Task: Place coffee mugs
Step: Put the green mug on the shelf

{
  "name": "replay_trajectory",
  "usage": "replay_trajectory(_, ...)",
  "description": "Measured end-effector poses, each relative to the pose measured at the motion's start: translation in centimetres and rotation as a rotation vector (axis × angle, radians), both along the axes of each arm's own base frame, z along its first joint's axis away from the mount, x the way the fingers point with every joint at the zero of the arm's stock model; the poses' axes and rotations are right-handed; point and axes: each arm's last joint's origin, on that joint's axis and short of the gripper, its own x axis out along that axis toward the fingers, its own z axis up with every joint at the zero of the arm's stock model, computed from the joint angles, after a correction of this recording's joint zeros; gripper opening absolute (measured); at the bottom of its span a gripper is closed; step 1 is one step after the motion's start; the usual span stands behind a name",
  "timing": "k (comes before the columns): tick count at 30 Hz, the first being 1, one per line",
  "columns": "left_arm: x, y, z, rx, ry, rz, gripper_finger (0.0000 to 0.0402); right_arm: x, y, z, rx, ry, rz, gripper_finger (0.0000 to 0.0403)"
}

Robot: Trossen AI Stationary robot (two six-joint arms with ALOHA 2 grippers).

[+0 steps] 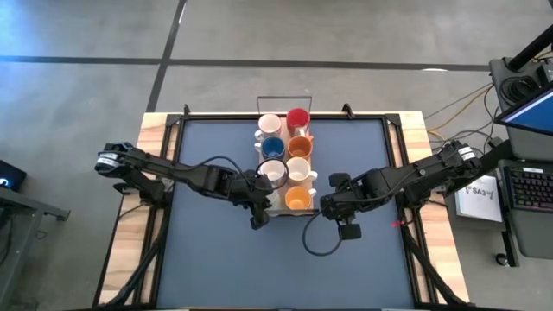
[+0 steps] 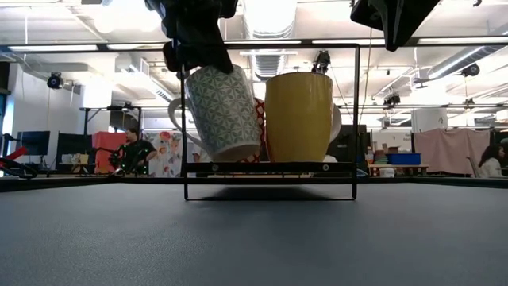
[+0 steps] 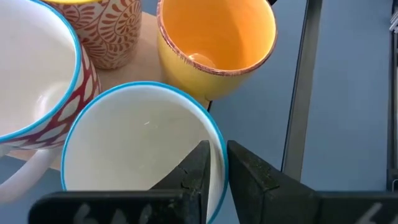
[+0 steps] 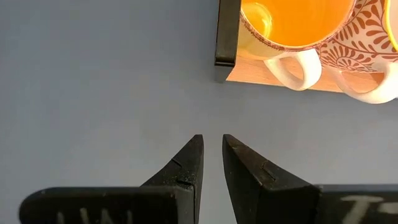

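Overhead, dark blue mat (image 1: 216, 250) — left hand (image 1: 262, 183) pinching patterned mug (image 2: 224, 111)

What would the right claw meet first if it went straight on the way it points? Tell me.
Probably the bare dark table top: the right claw points down at it, apart from the tray's black frame and the yellow mug.

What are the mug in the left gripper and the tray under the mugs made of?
The patterned mug, pinched at its rim by the left gripper, looks like glazed ceramic: glossy white inside, blue-edged lip. The tray looks like pale unfinished wood, set in a dark, probably metal frame.
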Motion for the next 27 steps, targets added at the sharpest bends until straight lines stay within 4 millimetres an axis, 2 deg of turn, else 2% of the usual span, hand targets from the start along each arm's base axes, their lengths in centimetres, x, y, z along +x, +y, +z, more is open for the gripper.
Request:
replay_trajectory(7,0.3,-0.1,0.1,-0.017,-0.019,0.003,0.0036,0.0,0.0,0.0,-0.003,0.000,0.009,0.0050)
replay_trajectory(14,1.6,-0.3,-1.3,-0.020,0.026,-0.022,0.0036,0.0,0.0,0.0,-0.003,0.000,0.009,0.0050)
replay_trajectory(21,2.4,-0.4,-0.2,0.012,0.055,-0.050,0.0036,0.0,0.0,0.0,0.003,0.002,0.000,0.0050)
replay_trajectory(27,2.7,-0.4,-0.5,0.007,0.099,-0.027,0.0036,0.0,0.0,0.0,-0.002,0.002,0.016,0.0050)
